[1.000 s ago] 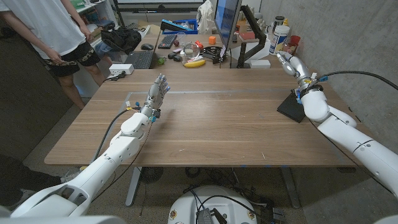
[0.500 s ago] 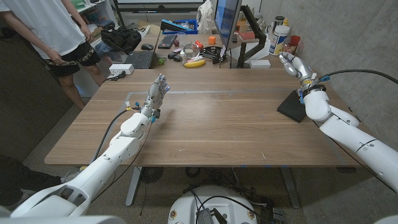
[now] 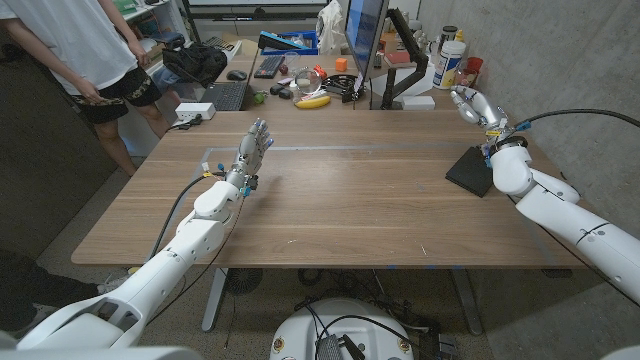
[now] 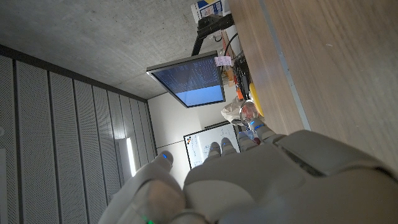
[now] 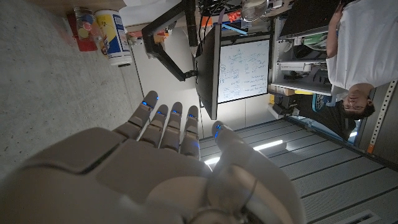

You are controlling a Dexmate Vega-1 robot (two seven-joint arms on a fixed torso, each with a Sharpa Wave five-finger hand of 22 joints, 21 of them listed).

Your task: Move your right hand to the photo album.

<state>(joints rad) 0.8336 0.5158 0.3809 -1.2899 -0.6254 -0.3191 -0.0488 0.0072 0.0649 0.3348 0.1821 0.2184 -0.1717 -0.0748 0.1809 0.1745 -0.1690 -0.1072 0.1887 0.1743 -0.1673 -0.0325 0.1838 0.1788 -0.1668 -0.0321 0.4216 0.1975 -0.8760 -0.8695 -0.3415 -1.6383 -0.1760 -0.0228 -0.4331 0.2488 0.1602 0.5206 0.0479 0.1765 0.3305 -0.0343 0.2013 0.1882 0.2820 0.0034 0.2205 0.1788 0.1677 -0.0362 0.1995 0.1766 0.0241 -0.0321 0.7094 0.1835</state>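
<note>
The photo album (image 3: 468, 171) is a flat black book lying near the table's right edge. My right hand (image 3: 472, 104) hovers above and a little beyond it, fingers straight and apart, holding nothing; the wrist hides the album's right corner. In the right wrist view the right hand (image 5: 155, 155) has its fingers extended toward the far desk clutter. My left hand (image 3: 254, 146) is raised over the left part of the table, fingers apart and empty. The left wrist view has the back of the left hand (image 4: 261, 180) beside the wooden tabletop (image 4: 336, 68).
A monitor (image 3: 363, 40) on an arm, a banana (image 3: 312, 101), a keyboard (image 3: 227, 95) and bottles (image 3: 449, 60) crowd the far edge. A person (image 3: 90, 50) stands at the back left. A concrete wall (image 3: 560, 60) runs along the right side.
My right hand has drifted slightly to the right and a touch nearer above the album. The left arm has not moved.
</note>
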